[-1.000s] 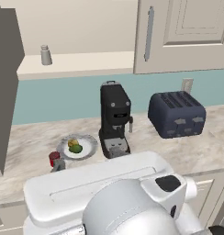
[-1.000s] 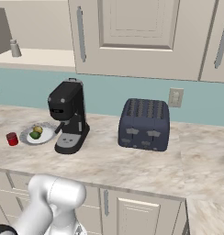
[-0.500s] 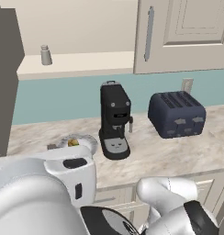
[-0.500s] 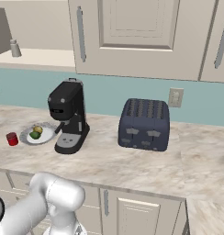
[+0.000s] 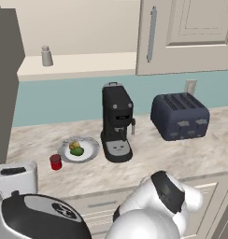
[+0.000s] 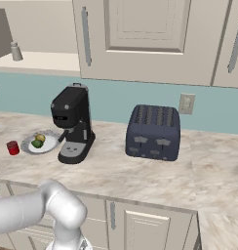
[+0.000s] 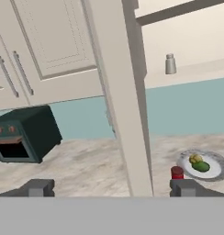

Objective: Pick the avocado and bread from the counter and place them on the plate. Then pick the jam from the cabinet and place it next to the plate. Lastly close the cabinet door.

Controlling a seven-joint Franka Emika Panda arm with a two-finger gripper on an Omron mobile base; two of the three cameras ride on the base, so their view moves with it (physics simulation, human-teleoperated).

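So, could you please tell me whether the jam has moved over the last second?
No. The jam stands just left of the plate as before, and both are as far from the coffee machine as they were.

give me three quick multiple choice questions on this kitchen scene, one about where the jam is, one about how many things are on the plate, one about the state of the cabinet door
1. Where does the jam stand?
A. on the cabinet shelf
B. on the counter beside the plate
C. on top of the toaster

2. How many food items lie on the plate?
A. none
B. one
C. two

3. What is the state of the cabinet door over the shaker's shelf?
A. open
B. shut
C. missing

Answers:
1 B: the jam sits on the counter just beside the plate.
2 C: the bread and the avocado both lie on the plate.
3 A: the cabinet door stands swung out edge-on, so the shelf with the shaker lies exposed.
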